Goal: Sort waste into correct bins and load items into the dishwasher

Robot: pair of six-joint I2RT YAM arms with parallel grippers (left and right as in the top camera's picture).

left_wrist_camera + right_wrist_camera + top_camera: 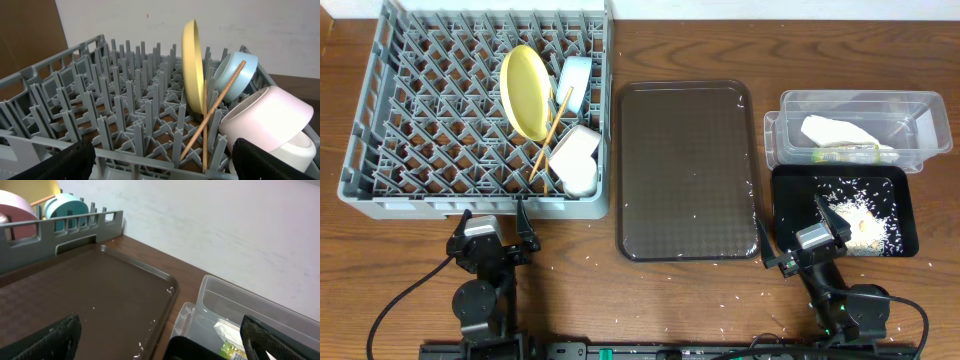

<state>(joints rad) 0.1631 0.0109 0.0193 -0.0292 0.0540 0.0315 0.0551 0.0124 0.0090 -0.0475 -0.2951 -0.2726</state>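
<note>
The grey dish rack holds the yellow plate on edge, the light blue bowl, the white bowl, the white cup and two chopsticks. The left wrist view shows the plate, blue bowl, white bowl and chopsticks. The clear tub holds the white napkin and green-yellow wrapper. The black tray holds rice scraps. My left gripper is open and empty in front of the rack. My right gripper is open and empty at the black tray's front left.
The dark brown serving tray lies between the rack and the bins, with a few rice grains along its right edge. More grains are scattered on the wooden table near the front. A white wall stands behind the table.
</note>
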